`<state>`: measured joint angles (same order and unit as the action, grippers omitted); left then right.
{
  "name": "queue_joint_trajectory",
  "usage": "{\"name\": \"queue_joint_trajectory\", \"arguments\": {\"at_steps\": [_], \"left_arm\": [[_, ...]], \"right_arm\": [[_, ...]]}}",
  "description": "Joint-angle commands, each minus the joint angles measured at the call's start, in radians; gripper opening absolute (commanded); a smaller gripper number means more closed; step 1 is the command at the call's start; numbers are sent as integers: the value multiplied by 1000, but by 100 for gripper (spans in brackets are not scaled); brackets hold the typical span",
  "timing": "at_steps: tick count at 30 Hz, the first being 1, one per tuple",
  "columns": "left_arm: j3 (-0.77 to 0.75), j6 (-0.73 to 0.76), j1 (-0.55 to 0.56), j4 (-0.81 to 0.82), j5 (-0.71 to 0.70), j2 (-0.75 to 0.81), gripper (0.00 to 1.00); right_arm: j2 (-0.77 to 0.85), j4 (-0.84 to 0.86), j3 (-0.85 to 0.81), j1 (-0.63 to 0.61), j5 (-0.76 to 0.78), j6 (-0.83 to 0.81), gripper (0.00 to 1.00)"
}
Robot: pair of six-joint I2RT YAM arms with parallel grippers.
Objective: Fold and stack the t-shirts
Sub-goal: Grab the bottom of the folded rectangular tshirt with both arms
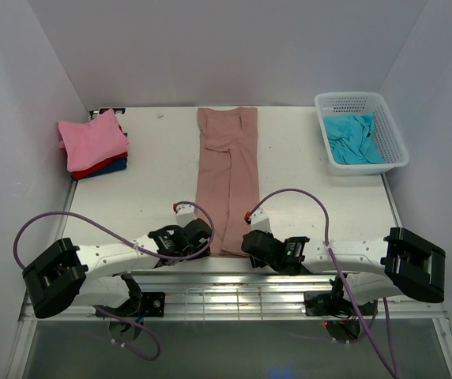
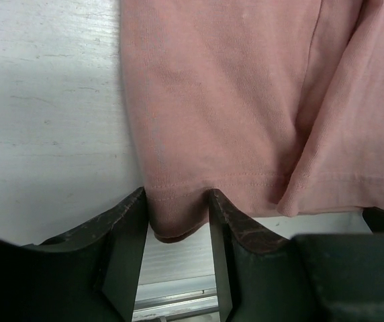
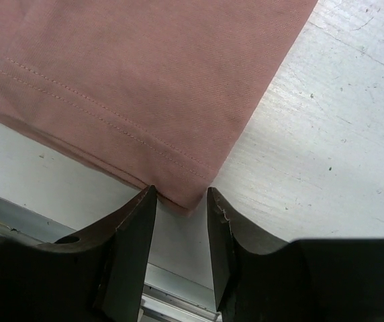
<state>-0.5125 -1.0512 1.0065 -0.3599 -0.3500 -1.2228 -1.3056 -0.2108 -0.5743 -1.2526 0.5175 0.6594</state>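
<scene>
The dusty rose-brown t-shirt [image 1: 227,174] lies on the table as a long narrow strip running from far to near. My left gripper [image 1: 204,234] is at its near left hem corner. In the left wrist view the left gripper [image 2: 177,194] is open, and the hem [image 2: 178,225] sags between the fingers. My right gripper [image 1: 248,241] is at the near right corner. In the right wrist view the right gripper [image 3: 180,191] is open, its tips astride the shirt's corner [image 3: 188,191]. A folded stack of pink [image 1: 92,136], red [image 1: 90,166] and dark blue [image 1: 114,166] shirts sits far left.
A white lattice basket [image 1: 352,99] at the far right holds a turquoise shirt [image 1: 352,138]. The white table [image 1: 155,174] ends at a metal rail [image 1: 234,286] just on the near side of the grippers. Grey walls close in both sides and the back.
</scene>
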Motion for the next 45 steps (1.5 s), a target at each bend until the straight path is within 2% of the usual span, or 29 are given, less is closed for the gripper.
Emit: {"name": "queue_joint_trajectory", "arguments": {"at_steps": [1, 12, 26, 30, 33, 37, 38, 39, 45], "left_arm": [[6, -29, 15, -137, -1, -23, 51], [-38, -56, 44, -257, -64, -9, 58], [-21, -93, 58, -260, -139, -69, 54], [-24, -93, 58, -260, -138, -83, 40], [-24, -93, 58, -260, -139, -93, 37], [-18, -93, 58, -260, -139, -96, 19], [-17, -93, 58, -260, -139, -98, 8], [-15, -93, 58, -258, -141, -99, 2], [-35, -61, 61, -225, -149, -104, 0]], "right_arm": [[-20, 7, -25, -8, 27, 16, 42], [-26, 14, -32, -7, 30, 9, 43], [-38, 19, -33, -7, 27, 6, 40], [-37, 19, -35, -7, 26, 5, 38], [-40, 30, -29, -7, 27, 3, 36], [-57, 34, -27, -7, 26, 3, 16], [-60, 34, -27, -7, 26, 5, 10], [-61, 36, -27, -8, 26, 5, 8], [-49, 16, -41, -7, 45, 8, 8]]}}
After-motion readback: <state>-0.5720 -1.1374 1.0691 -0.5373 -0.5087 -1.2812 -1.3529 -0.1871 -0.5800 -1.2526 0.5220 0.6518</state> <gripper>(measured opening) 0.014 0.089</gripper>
